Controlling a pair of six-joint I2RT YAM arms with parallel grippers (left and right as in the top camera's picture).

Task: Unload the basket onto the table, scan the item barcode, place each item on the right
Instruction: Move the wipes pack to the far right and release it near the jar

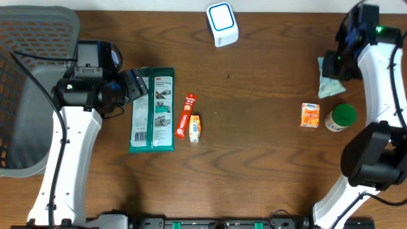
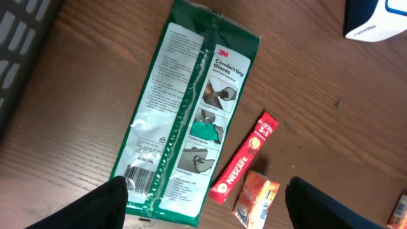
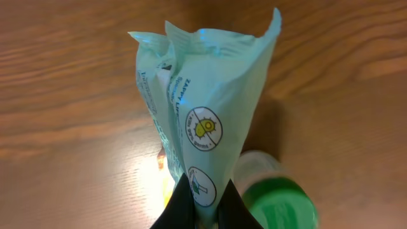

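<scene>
The right pincer (image 3: 202, 205) is clamped shut on one end of a pale green packet (image 3: 210, 95). The packet reaches straight out from the fingertips, with its side of round printed icons facing the wrist camera. Just beside this pincer, partly under the packet, stands a blurred green-capped bottle (image 3: 280, 205), and an orange box (image 1: 310, 115) sits next to the bottle. The white and blue scanner (image 1: 222, 23) is well apart from the right pincer, at the far middle of the worktop (image 1: 254, 159).

The left pincer (image 1: 136, 83) is spread wide and holds nothing. It hangs over one end of a green glove packet (image 2: 191, 114) that lies flat, and the barcode (image 2: 137, 177) on the packet's clear back is close to one dark fingertip (image 2: 105, 200). Just beyond the packet, away from this pincer, lie a red Nescafé stick (image 2: 245, 159) and a small orange sachet (image 2: 255, 198), which touch each other. Behind the left arm sits a grey basket (image 1: 32, 76).
</scene>
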